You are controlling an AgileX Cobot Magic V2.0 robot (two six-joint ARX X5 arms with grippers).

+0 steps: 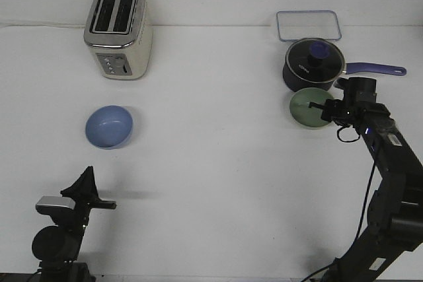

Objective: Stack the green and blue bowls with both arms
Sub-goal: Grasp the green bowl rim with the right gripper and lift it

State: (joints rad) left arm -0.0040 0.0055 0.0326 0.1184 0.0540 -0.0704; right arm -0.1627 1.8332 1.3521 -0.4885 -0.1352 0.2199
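Note:
The light blue bowl sits upright on the white table at the left, below the toaster. The pale green bowl sits at the right, just in front of the dark saucepan. My right gripper is at the green bowl's right rim, with one finger reaching over the rim into the bowl; I cannot tell whether it grips the rim. My left gripper is low at the front left, well short of the blue bowl, its fingers together in one point and empty.
A cream toaster stands at the back left. A dark blue lidded saucepan, its handle pointing right, touches or nearly touches the green bowl. A clear rectangular container lies behind it.

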